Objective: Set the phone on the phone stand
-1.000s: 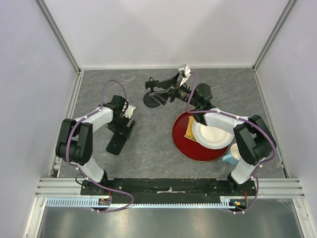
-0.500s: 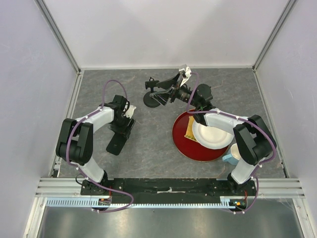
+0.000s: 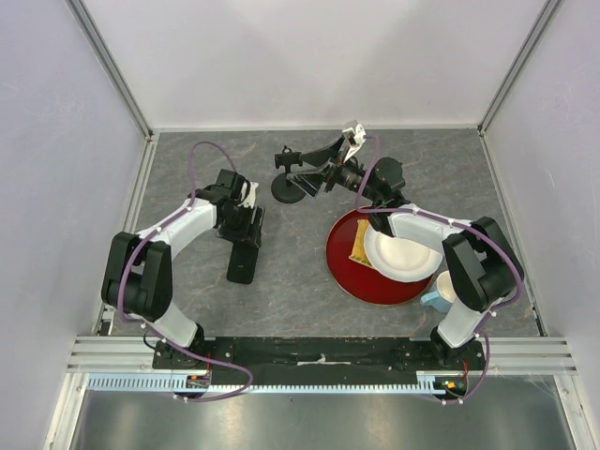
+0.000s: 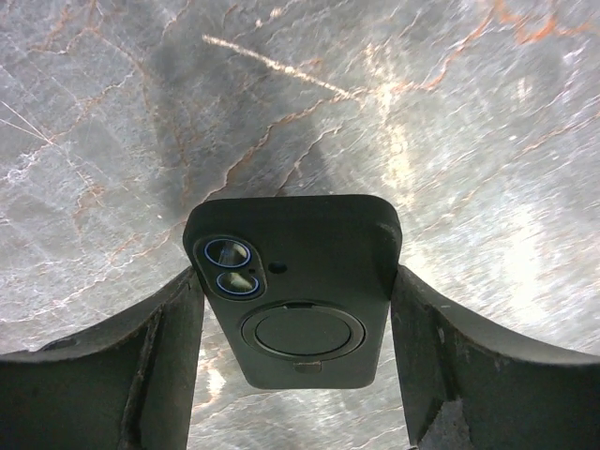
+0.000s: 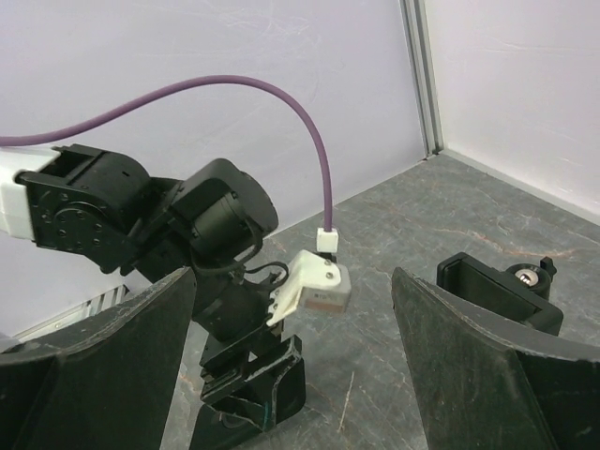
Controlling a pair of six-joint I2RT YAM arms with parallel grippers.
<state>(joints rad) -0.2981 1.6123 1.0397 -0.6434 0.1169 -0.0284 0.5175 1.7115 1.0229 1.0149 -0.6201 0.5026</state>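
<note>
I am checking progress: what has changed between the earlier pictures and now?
The left gripper, jaws closed on the phone, shifted right and turned it; the phone now lies straight, front to back, instead of slanted. The open right gripper, the stand and the red plate stayed in place.

Left arm (image 3: 178, 225) bent at the elbow, forearm angled inward. Left gripper (image 3: 247, 225) points down, its fingers (image 4: 159, 347) pressed against both long edges of the phone (image 4: 295, 281). Right arm (image 3: 422, 225) reaches forward and to the left, wrist near level; right gripper (image 3: 316, 167) has its fingers (image 5: 112, 356) spread wide, nothing between them.
</note>
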